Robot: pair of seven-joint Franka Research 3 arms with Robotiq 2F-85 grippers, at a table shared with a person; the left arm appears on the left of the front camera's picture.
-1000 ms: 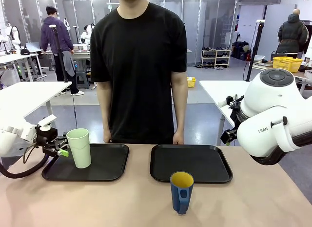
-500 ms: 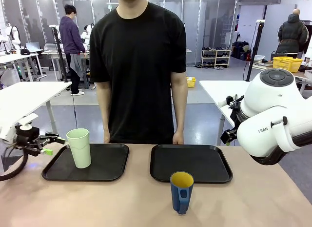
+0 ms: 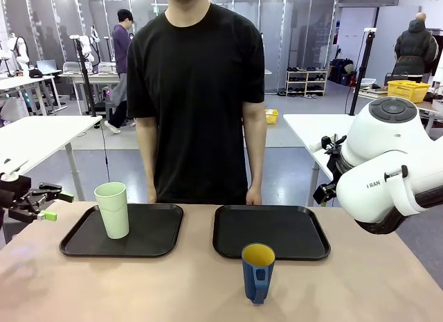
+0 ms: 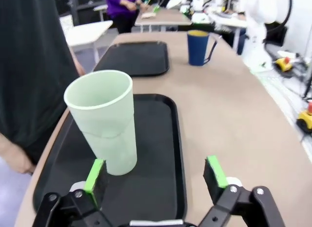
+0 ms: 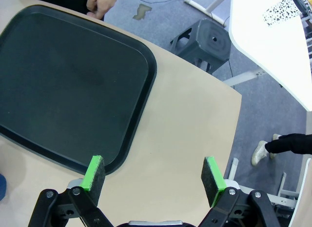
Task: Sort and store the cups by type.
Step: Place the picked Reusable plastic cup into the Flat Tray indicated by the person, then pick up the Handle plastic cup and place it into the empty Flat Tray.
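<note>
A tall pale green tumbler (image 3: 113,209) stands upright on the left black tray (image 3: 149,237); in the left wrist view the tumbler (image 4: 104,120) sits just ahead of my open fingers. My left gripper (image 3: 50,206) hangs open beyond the table's left edge, well clear of the tumbler; up close, the left gripper (image 4: 155,174) holds nothing. A dark blue mug (image 3: 257,272) with a yellow inside stands on the bare table in front of the right tray (image 3: 299,235), and the mug (image 4: 199,48) shows far off. My right gripper (image 5: 153,180) is open above the table beside the right tray (image 5: 58,85).
A person in a black shirt stands at the far edge, hands (image 3: 253,196) resting by the trays. The right arm's bulky white body (image 3: 387,170) rises at the right side. Bare table lies in front of the trays on both sides of the mug.
My left gripper has pulled back to the left, away from the green tumbler and off the tray. The tumbler stays standing on the tray. The right arm has not moved.
</note>
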